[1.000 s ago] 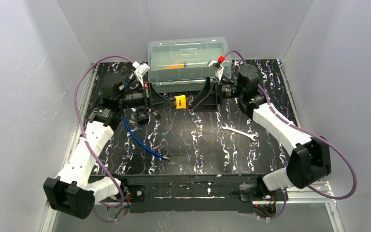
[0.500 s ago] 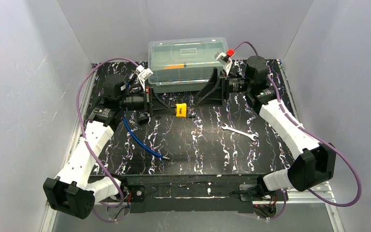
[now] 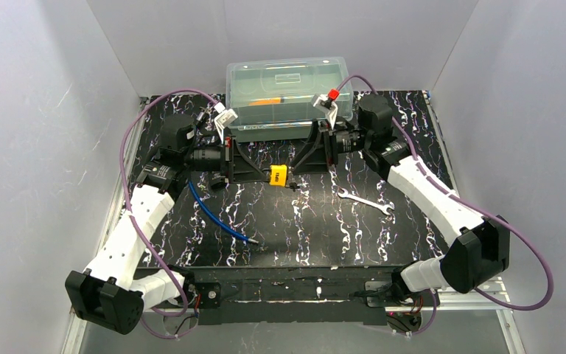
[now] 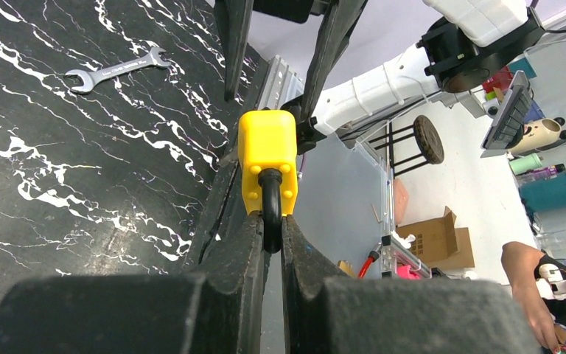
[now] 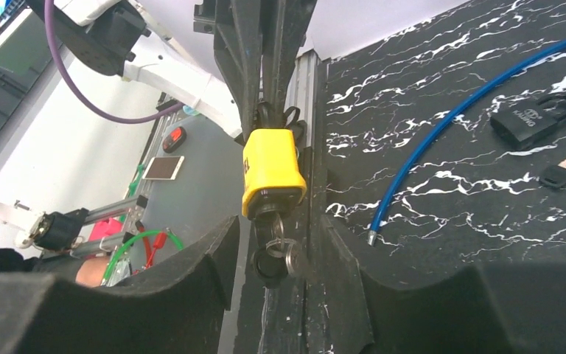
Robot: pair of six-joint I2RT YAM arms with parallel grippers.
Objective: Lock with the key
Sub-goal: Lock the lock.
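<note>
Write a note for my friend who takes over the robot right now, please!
Left hand: shut on the shackle of the yellow padlock, holding it up.
Right hand: open, one finger on each side of the key, not gripping it yet.
Done: the key sits in the padlock's keyhole.
Left to do: close the right hand on the key and turn it.

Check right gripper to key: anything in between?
Nothing visible. The key hangs from the yellow padlock, directly between the open jaws of the right gripper; the left gripper holds the padlock's shackle.
</note>
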